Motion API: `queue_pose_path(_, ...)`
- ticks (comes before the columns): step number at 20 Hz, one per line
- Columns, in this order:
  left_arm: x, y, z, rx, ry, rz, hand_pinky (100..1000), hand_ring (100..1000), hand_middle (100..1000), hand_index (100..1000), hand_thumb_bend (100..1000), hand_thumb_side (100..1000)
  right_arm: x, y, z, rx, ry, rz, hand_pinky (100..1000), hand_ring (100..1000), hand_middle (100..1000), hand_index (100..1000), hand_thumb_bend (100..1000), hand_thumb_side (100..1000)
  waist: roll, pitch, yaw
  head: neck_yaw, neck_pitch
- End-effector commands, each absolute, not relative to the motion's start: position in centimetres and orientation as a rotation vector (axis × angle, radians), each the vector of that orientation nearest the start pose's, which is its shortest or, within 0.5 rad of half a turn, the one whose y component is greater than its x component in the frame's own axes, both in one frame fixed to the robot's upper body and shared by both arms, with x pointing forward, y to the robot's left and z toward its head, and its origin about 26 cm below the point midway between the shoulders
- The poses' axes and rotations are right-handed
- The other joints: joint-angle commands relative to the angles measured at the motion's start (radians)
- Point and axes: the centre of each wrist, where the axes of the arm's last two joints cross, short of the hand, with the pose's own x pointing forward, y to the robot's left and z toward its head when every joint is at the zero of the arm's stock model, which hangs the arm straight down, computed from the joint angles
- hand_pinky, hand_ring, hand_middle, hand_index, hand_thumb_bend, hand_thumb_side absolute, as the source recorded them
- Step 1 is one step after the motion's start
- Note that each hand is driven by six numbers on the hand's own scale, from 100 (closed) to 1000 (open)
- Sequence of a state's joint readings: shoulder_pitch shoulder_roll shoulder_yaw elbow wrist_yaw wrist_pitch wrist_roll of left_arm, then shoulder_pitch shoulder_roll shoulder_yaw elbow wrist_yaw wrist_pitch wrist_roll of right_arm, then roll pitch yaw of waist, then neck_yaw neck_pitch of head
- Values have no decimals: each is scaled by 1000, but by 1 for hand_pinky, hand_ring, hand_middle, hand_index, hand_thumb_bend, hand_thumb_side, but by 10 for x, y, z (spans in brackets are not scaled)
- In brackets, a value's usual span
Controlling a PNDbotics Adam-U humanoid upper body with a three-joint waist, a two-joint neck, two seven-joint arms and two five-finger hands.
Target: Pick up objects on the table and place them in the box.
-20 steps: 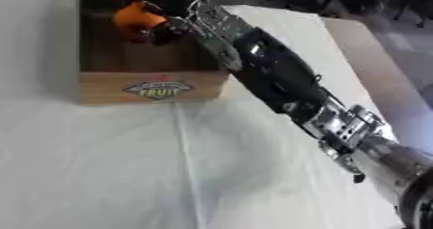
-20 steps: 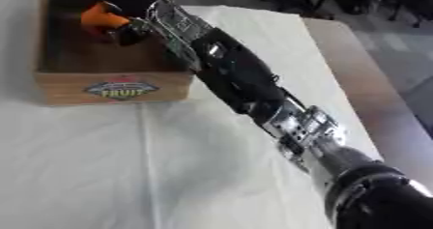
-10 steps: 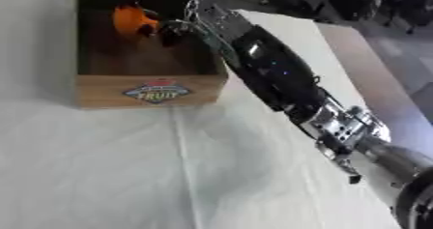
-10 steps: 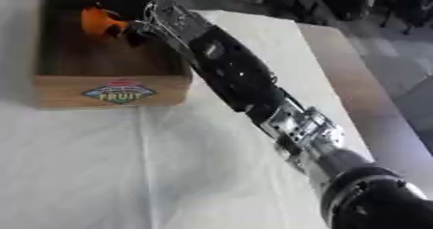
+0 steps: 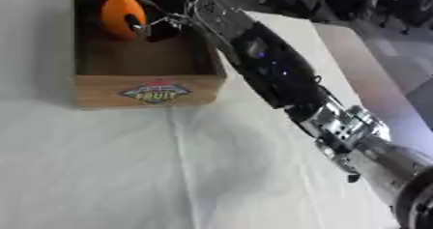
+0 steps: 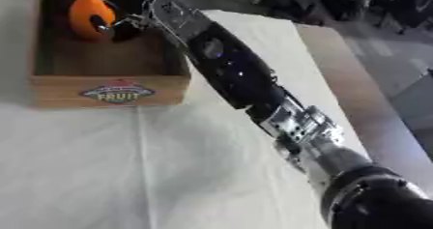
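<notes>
The right arm reaches up from the lower right across the white-covered table (image 5: 110, 175) and ends with the right hand (image 5: 156, 22) inside the wooden box (image 5: 148, 90). Over the last second the hand has risen a little and opened; a second ago the orange object was already toward the far end, and it still sits there, low against the dark floor of the box. The whole scene has barely moved in the picture, so the change is the hand moving, not the head.

The hand's fingers are spread open at the orange object, with dark fingers showing across its face. It looks close to the bottom, though whether it already rests there is hard to say from here.

For the task, this reads as the placing step nearly done: the object is inside the walls and the hand is letting go.

Counted: one box, with a "FRUIT" label (image 6: 118, 93) on its front; one orange object; one hand in sight. The left hand does not show. No other loose object appears on the cloth.
</notes>
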State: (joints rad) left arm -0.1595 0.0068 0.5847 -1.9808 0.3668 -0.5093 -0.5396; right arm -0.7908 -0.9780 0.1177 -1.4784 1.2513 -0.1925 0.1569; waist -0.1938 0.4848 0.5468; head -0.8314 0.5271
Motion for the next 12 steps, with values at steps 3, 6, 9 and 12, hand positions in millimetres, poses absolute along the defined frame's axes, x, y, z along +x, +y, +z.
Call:
queue_pose_path(3, 247, 372, 139, -242, 3569, 167, 425, 524, 585, 592, 150, 740, 352, -372, 373, -2093, -1275, 1594, 830, 926, 880, 983, 127, 663, 13, -39, -12, -8, 13)
queue_pose_path(6, 247, 373, 139, -241, 3574, 166, 426, 525, 585, 593, 149, 740, 344, -369, 378, -2087, -1325, 1565, 831, 917, 875, 980, 100, 645, 17, -50, -20, -12, 19)
queue_pose_path(9, 247, 374, 140, -242, 3580, 157, 426, 525, 586, 594, 148, 739, 337, -364, 379, -2071, -1377, 1540, 832, 904, 868, 978, 100, 646, 22, -59, -26, -14, 18)
queue_pose_path(12, 246, 375, 141, -243, 3585, 142, 427, 526, 586, 598, 146, 739, 330, -357, 376, -2048, -1444, 1491, 836, 884, 859, 977, 100, 671, 28, -77, -40, -3, 25)
